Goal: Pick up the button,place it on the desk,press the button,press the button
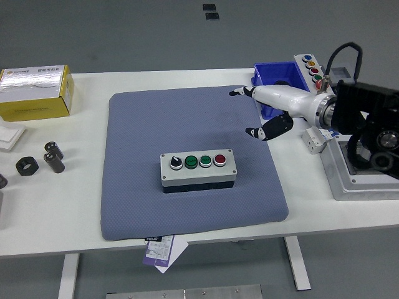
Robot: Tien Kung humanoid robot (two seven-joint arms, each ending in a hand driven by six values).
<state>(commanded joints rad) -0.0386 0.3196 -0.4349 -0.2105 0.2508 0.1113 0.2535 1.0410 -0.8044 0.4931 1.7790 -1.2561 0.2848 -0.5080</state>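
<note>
Here, the button box (pixel 197 170) sits flat on the grey mat (pixel 143 187) on the table (pixel 81 230), buttons upward for pressing. My right hand (pixel 259 112) hovers well apart near the blue bin (pixel 260 78), fingers spread, holding nothing.

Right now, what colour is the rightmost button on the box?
Red, clearest in the head view.
</note>
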